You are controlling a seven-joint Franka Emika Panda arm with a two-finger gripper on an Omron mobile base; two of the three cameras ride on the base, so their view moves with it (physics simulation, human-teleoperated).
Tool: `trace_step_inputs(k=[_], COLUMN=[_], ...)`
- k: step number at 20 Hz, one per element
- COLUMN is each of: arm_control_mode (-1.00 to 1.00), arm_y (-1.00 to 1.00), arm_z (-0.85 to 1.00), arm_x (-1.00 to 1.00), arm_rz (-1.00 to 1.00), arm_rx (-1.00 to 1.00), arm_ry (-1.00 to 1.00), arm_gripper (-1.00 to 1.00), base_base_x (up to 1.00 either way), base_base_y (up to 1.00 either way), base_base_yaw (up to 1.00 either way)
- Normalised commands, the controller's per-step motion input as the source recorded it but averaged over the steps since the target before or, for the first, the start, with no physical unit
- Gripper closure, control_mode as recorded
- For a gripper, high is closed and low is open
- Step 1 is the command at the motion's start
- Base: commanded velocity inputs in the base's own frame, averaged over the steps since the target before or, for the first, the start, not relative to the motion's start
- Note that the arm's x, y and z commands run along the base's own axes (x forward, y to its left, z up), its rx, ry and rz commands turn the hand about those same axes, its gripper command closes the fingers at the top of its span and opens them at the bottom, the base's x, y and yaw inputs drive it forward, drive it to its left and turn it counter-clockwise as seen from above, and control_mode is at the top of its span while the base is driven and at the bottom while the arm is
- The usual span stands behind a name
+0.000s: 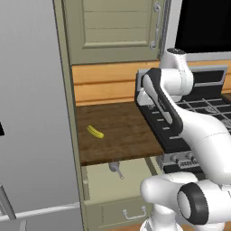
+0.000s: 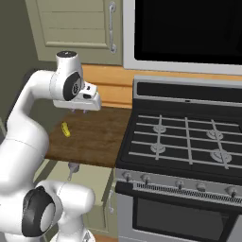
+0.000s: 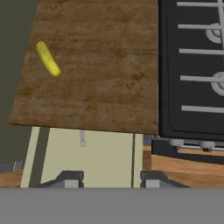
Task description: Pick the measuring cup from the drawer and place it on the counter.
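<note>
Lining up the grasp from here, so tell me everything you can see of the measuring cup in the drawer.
The measuring cup is a tiny grey, metallic-looking piece: a small round bowl with a thin straight handle. It lies on the floor of the open drawer, right at the front edge of the counter, which overhangs and partly hides its bowl. The handle points out toward the drawer front; in the hand view only that handle shows. Nothing but the drawer floor touches it, and the gripper is well above.
</note>
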Motion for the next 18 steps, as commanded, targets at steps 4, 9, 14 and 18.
trace_step_inputs(k=[4,9,14,18], arm_control_mode=[-1.00,-1.00,-1.00,-1.00], arm_y=[0.00,0.01,0.00,0.04], arm_z=[0.00,0.00,0.00,0.00], arm_x=[-0.33,-0.95,-0.98,-0.80], arm_rz=[0.00,-0.01,-0.06,0.00], arm_rx=[0.00,-0.01,0.01,0.00], arm_ry=[0.00,-0.11,-0.08,-0.01], arm_gripper=[-1.00,-1.00,-1.00,-1.00], base_base_x=[0.00,0.00,0.00,0.00], base_base_y=[0.00,0.00,0.00,0.00], base_base_yaw=[0.00,0.00,0.00,0.00])
